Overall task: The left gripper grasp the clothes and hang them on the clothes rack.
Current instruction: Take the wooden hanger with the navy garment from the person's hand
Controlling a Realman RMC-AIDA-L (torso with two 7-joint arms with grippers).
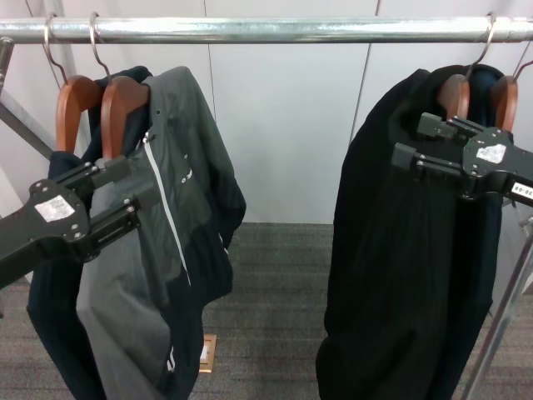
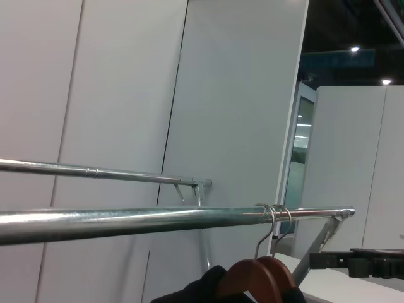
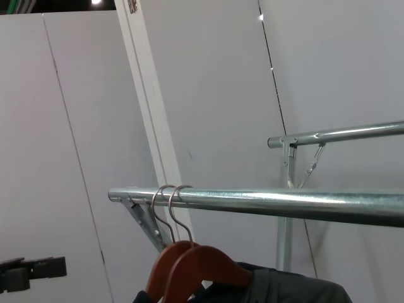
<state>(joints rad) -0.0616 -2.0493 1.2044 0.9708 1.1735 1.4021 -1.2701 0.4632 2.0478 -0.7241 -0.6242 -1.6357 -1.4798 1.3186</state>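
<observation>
— Has the left gripper (image 1: 133,190) got anything?

— No. Its two black fingers (image 1: 107,172) stand parted with nothing between them, right at the front of the grey-and-navy jacket (image 1: 171,225).

— And the clothes?

— The navy top (image 1: 52,333) hangs at the far left end of the clothes rack (image 1: 275,30), its wooden hanger (image 1: 73,104) hooked over the rail, just behind the jacket's hanger (image 1: 123,104).

— The other arm?

— The right gripper (image 1: 412,143) is up by the black coats (image 1: 400,250) near the right end, fingers apart too, gripping nothing.
</observation>
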